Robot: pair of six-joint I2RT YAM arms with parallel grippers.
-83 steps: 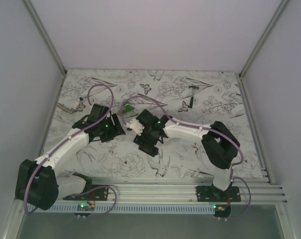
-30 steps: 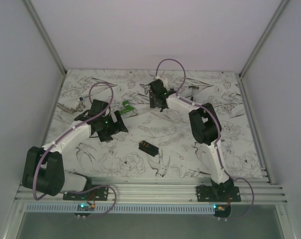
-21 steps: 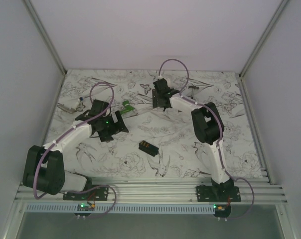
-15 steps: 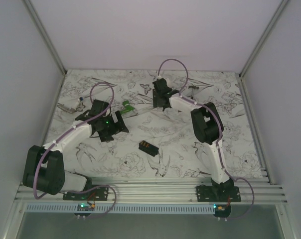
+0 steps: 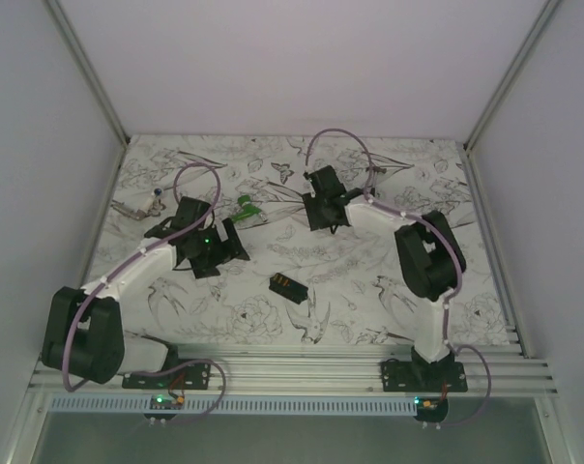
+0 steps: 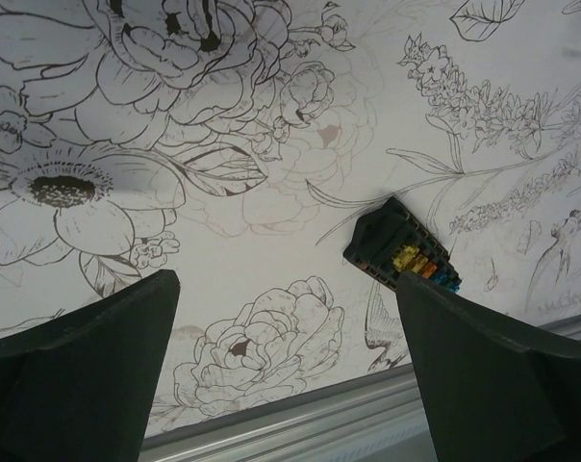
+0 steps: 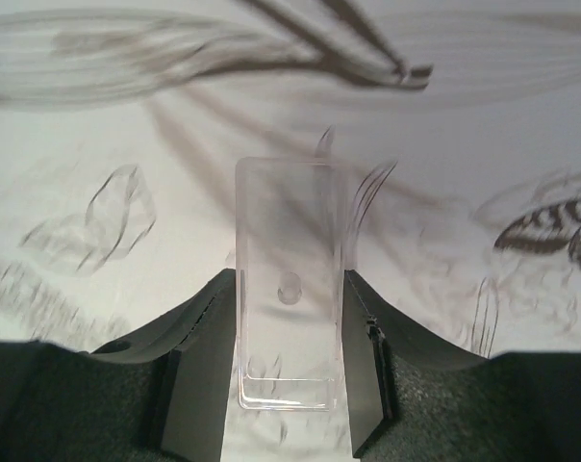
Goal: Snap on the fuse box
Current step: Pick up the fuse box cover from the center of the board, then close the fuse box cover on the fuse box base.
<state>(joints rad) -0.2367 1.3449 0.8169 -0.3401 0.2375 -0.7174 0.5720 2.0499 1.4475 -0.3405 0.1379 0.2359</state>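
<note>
Shifted slightly rightward and nearer since a second ago: right claw (image 7: 290,289), pinching clear cover (image 7: 289,221) by its long sides near worktop's (image 5: 447,193) far edge. Left claw (image 6: 286,279) spread wide. Fuse box (image 5: 287,286) lying mid-worktop, nearer the near edge, untouched.

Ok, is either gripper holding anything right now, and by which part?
The right gripper pinches a clear cover by its long sides, at the near end. The left gripper is open and empty.

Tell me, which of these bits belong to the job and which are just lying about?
For the job: black fuse box; clear lid, between the fingers of the right gripper.
Just lying about: green plastic piece; metal tool near the left wall.
</note>
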